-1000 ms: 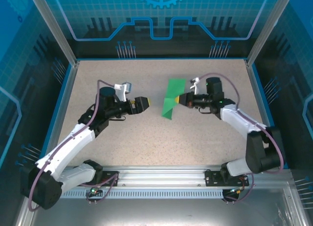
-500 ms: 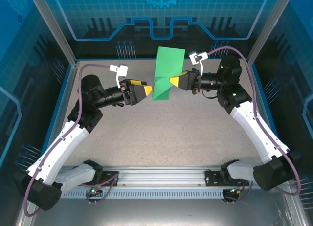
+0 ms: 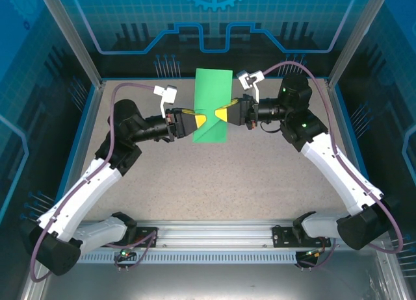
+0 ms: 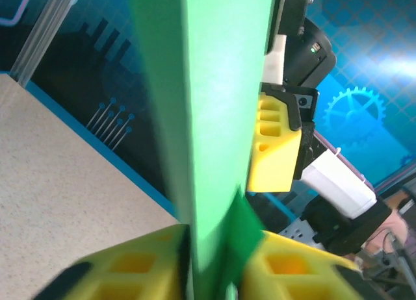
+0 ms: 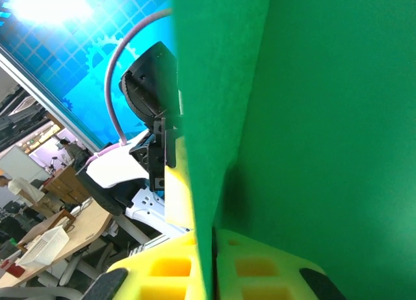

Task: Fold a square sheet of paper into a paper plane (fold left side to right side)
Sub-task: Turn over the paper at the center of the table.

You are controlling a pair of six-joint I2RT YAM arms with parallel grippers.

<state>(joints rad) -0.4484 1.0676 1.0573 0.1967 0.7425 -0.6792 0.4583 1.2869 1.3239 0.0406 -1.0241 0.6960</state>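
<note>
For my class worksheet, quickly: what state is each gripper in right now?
Left gripper: closing on the green sheet of paper.
Right gripper: closed on the same sheet, from the opposite side.

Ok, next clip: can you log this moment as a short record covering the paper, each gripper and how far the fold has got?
item: green sheet of paper, creased, held up off the table
left gripper: closing on the paper's left side, paper between its yellow fingers
right gripper: shut on the paper's right side
gripper layout: tips face each other, with the paper between them
fold status: a lengthwise crease shows, no plane shape yet
</note>
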